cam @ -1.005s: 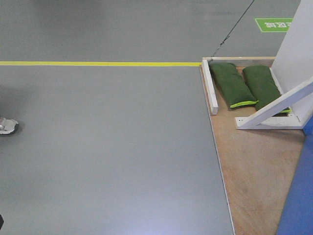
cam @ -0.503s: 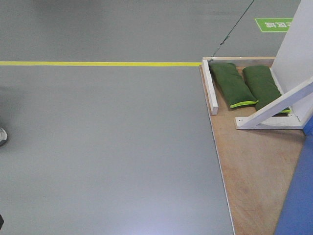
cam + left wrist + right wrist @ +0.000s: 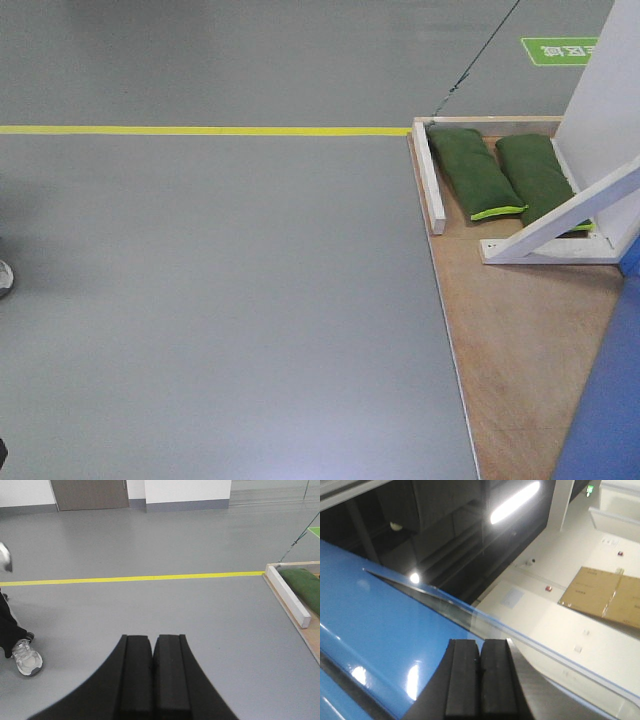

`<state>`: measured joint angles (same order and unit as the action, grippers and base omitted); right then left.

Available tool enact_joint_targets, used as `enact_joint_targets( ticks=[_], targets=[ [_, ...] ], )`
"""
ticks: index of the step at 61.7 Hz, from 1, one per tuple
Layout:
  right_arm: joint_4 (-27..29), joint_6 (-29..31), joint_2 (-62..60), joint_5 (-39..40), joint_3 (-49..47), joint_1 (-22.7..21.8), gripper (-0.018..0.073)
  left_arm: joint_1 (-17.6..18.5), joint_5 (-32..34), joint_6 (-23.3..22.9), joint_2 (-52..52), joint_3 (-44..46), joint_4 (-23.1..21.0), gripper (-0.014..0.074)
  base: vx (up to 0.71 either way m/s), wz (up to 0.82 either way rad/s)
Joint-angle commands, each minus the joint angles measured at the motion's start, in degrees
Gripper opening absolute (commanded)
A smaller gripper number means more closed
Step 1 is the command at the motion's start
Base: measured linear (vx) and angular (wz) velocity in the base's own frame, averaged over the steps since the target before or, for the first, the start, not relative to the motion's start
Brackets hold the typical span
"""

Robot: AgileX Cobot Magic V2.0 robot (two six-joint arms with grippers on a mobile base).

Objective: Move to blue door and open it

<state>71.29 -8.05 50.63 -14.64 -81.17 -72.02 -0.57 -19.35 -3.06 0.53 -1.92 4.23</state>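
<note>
The blue door (image 3: 615,400) is seen only as a strip at the right edge of the plywood platform (image 3: 520,340), beside the white braced frame (image 3: 605,100), with no handle shown. Both the left gripper (image 3: 152,680) and the right gripper (image 3: 481,680) are closed, pads together, nothing held. The approach is judged best finished by the base being turned rightward until the handle is brought into view, the platform's left edge being kept clear of, before a gripper is opened.
</note>
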Motion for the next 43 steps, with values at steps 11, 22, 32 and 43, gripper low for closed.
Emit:
enact_joint_targets(
  ticks=[11, 22, 32, 43],
  targets=[
    [1.15, 0.02, -0.45, -19.7, -1.36, 0.17, -0.0004, 0.29, 4.76, -0.23, 1.08, 2.0, 0.05, 0.0071, 0.0, 0.0],
    [1.15, 0.02, -0.45, -28.2, -1.36, 0.17, -0.0004, 0.29, 4.76, -0.23, 1.08, 2.0, 0.05, 0.0071, 0.0, 0.0],
    [1.15, 0.02, -0.45, -34.68, -1.36, 0.68, -0.0004, 0.29, 4.76, -0.23, 1.08, 2.0, 0.05, 0.0071, 0.0, 0.0],
    [-0.72, 0.02, 1.28, -35.76, -1.36, 8.68, -0.0004, 0.29, 4.76, -0.23, 1.08, 2.0, 0.05, 0.0071, 0.0, 0.0]
  ],
)
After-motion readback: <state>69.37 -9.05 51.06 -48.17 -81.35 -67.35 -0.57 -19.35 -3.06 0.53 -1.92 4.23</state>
